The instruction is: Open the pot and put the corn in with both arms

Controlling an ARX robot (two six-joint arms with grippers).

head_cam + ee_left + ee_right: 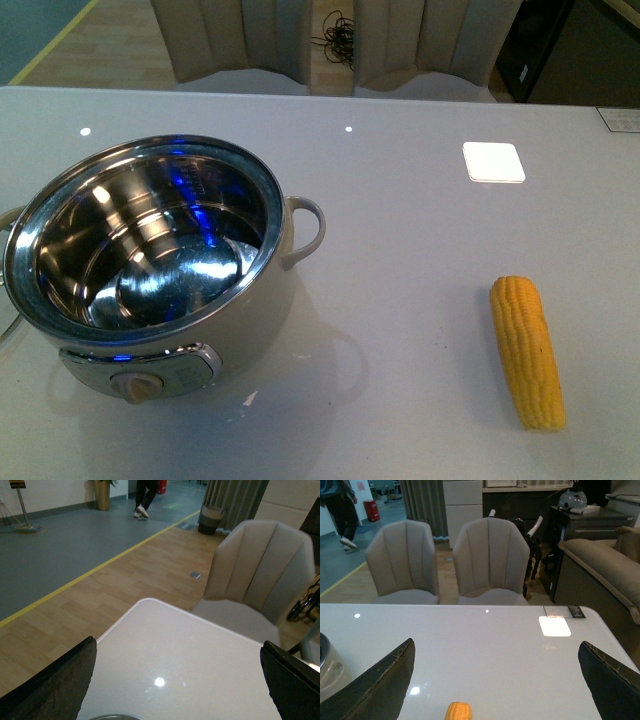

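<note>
Two things matter on the bench [400, 230]: the pot [150, 250] at my near left and the corn cob [527, 350] at my near right, well apart from each other. The pot stands upright and uncovered, its steel inside catching blue glints. Its left loop handle is cut off by the frame edge, while the right handle [305, 230] shows in full. A knob [135, 385] sits on the front panel, and the markings beside it are too small for me to read. The cob lies flat on bare bench, touching nothing.

I see the claws only through the wrist cameras, and only as dark finger ends at the sides of each picture. The left claw [177, 647] is spread wide with nothing between its fingers, and just a sliver of the pot's rim [107, 717] shows at the picture's edge. The right claw [496, 647] is spread equally wide and also holds nothing. That view cuts the pot [329, 667] down to a bit of wall and handle, and shows only one end of the cob [458, 711].

A label [620, 120] lies at the bench's far right corner, with dark print I cannot read. A white square [493, 162] shines near it, and I cannot tell whether it is a pad or a reflection. A yellow sign [17, 484] on a stand is cropped and illegible.
</note>
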